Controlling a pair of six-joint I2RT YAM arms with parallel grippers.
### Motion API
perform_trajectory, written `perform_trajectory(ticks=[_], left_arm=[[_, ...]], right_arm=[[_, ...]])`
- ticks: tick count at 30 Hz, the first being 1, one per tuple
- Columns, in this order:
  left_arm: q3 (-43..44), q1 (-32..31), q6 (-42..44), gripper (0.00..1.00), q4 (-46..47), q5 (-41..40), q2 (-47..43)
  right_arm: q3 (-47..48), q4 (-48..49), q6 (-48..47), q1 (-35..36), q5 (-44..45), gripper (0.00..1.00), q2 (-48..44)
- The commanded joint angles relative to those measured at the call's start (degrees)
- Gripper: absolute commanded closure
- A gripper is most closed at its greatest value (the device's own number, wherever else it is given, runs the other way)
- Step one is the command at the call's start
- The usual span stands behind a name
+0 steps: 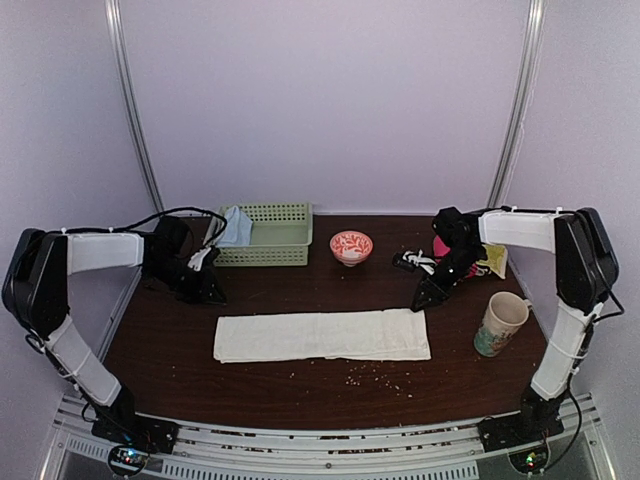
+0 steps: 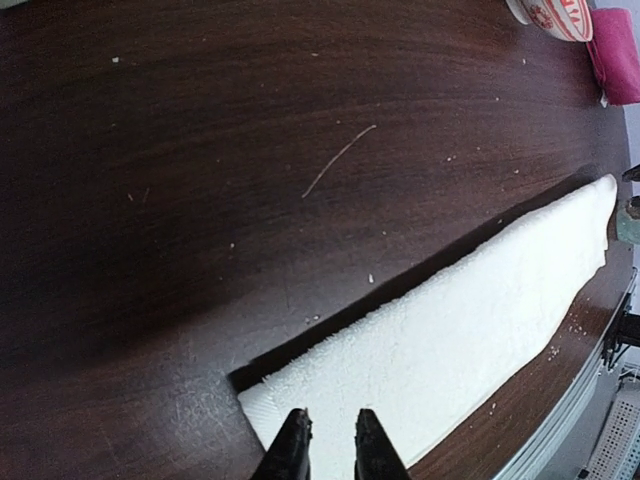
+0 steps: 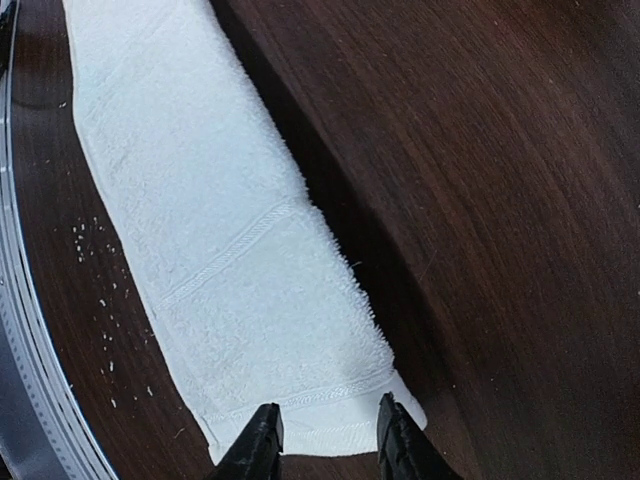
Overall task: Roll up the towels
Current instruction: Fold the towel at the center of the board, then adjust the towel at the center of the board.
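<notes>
A white towel lies flat on the dark wooden table, folded into a long strip running left to right. My left gripper hovers above and behind the towel's left end; its fingers are slightly parted and empty over the towel in the left wrist view. My right gripper hovers just behind the towel's right end, open and empty, with its fingers spanning the hemmed end of the towel in the right wrist view. A light blue cloth hangs over the edge of the green basket.
A green basket stands at the back left. A red patterned bowl sits at the back centre. A pink object, a yellow packet and a mug are at the right. Crumbs lie before the towel.
</notes>
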Motion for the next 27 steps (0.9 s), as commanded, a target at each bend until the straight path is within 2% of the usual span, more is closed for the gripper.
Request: perform_trajectory(ticks=[1, 6, 13, 16, 21, 27], left_arm=[[0.1, -0.3, -0.7, 0.86, 4.7, 0.3, 2.1], [-0.8, -1.6, -1.2, 0.89, 7.0, 0.7, 5.4], [-0.6, -2.6, -1.7, 0.89, 7.1, -5.3, 9.9], [-0.5, -2.6, -1.6, 0.89, 7.1, -6.9, 11.1], [-0.4, -2.6, -1.3, 0.89, 7.1, -10.6, 12.1], [0.5, -2.6, -2.4, 0.86, 9.1, -14.0, 9.9]], right_arm=[[1.8, 2.5, 6.7, 0.0, 2.6, 0.68, 1.5], [1.8, 2.2, 7.1, 0.5, 5.7, 0.72, 4.1], [-0.8, 3.7, 7.6, 2.1, 10.4, 0.72, 5.5], [-2.6, 5.9, 7.8, 3.9, 16.4, 0.72, 4.8], [-7.3, 12.8, 9.2, 8.6, 33.6, 0.70, 2.7], [-0.8, 16.2, 14.4, 8.1, 41.6, 0.68, 4.1]])
